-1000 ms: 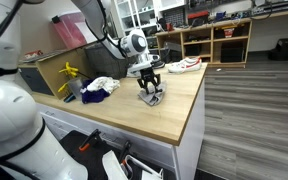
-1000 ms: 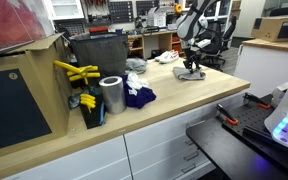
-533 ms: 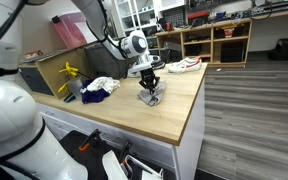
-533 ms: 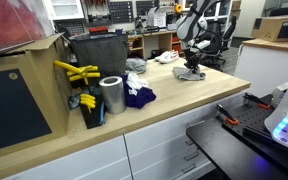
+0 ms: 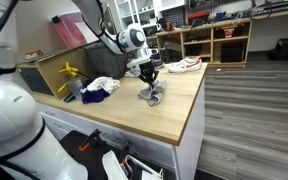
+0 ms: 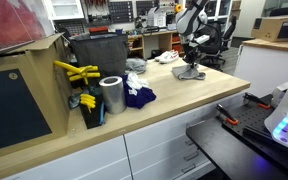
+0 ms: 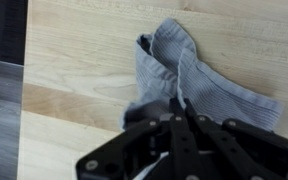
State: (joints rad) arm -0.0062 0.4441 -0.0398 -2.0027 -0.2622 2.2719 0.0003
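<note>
Clearly in every view: gripper (image 7: 177, 104) clamped on grey cloth (image 7: 214, 85).

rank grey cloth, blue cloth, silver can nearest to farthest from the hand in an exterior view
1. grey cloth: pinched in the hand, far end of the counter.
2. blue cloth: mid-counter.
3. silver can: just past the blue cloth, toward the camera.

A grey ribbed cloth (image 7: 199, 85), limp and folded double; it lies crumpled on the light wooden tabletop (image 7: 74, 50).
</note>
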